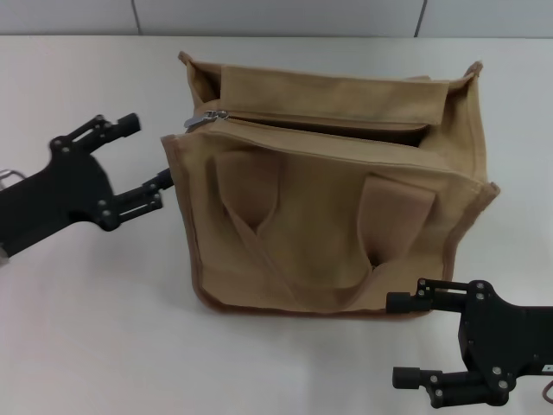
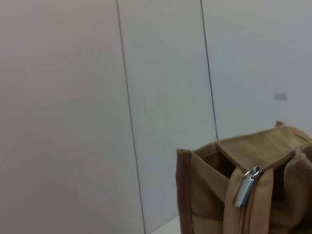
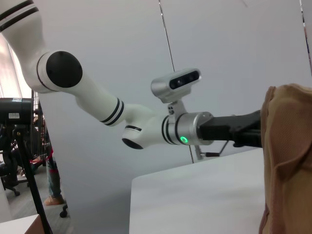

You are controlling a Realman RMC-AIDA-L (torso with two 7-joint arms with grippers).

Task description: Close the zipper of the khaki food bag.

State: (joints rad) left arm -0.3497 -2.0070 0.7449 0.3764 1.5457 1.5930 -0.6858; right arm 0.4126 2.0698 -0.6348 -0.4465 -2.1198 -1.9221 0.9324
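The khaki food bag (image 1: 328, 225) stands on the white table, its top gaping open. Its zipper (image 1: 320, 130) runs along the top, with the silver slider and pull tab (image 1: 206, 118) at the bag's left end. The slider also shows in the left wrist view (image 2: 246, 187) on the bag's corner (image 2: 204, 195). My left gripper (image 1: 149, 162) is open just left of the bag, a little below the slider, with its lower finger close to the bag's left edge. My right gripper (image 1: 399, 339) is open at the front right, just before the bag's bottom right corner.
The white table (image 1: 104, 346) spreads to the left of and in front of the bag. A grey panelled wall (image 1: 276, 15) runs behind it. The right wrist view shows the left arm (image 3: 146, 126) reaching to the bag's edge (image 3: 287, 161).
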